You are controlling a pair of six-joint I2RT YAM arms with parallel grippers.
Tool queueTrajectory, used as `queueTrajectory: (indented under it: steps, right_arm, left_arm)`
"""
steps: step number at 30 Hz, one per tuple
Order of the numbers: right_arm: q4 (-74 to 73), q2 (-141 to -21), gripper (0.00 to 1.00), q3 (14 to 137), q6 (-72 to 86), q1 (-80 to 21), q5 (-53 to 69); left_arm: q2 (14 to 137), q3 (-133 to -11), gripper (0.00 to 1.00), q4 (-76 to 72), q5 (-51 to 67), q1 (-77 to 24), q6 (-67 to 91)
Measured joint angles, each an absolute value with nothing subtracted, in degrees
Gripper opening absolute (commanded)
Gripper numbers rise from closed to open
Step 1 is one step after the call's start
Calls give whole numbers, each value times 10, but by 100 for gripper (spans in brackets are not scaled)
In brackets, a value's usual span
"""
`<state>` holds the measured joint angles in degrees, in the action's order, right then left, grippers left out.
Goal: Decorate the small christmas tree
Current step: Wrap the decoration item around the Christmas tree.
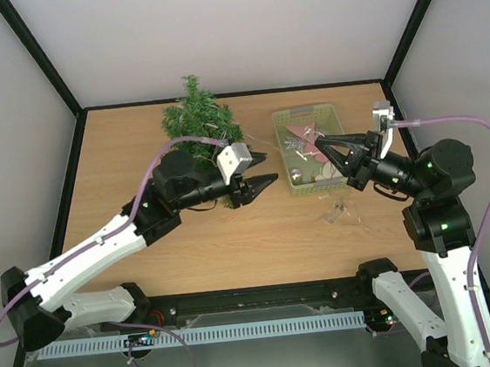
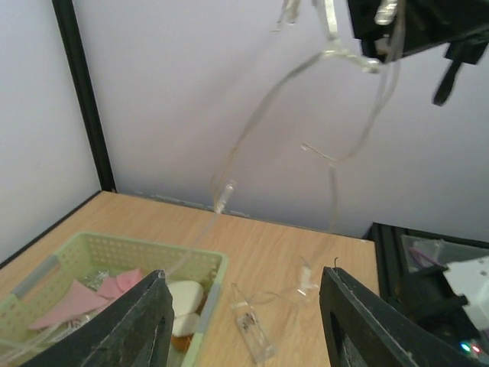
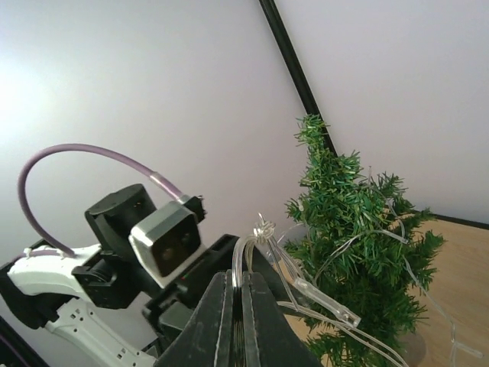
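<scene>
I hold right claw (image 3: 237, 284) pinched shut on light string (image 3: 263, 228), high so strand hangs free over basket (image 1: 305, 108); left claw (image 1: 270, 169) gapes empty near tree (image 1: 199, 118), ready to take strand.

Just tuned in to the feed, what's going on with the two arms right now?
The right gripper is shut on a bundle of the clear light string, held up above the pale green basket. Strands of it run over to the small christmas tree and lie across some branches. Another strand trails down to a small clear box on the table. The left gripper is open and empty, between the tree and the basket.
</scene>
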<state>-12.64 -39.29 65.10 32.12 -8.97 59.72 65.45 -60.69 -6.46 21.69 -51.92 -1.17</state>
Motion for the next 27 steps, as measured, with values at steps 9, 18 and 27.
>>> queueTrajectory:
  steps: [9,18,27]
  right_arm:
    - [-67,-377,2,607,370,-90,609]
    - [-35,-376,2,596,387,-90,612]
    - [-13,-371,2,588,401,-90,611]
  left_arm:
    - [726,-608,52,-174,175,-535,4]
    - [755,-620,47,-204,179,-560,16]
    - [773,-649,29,-212,182,-560,25]
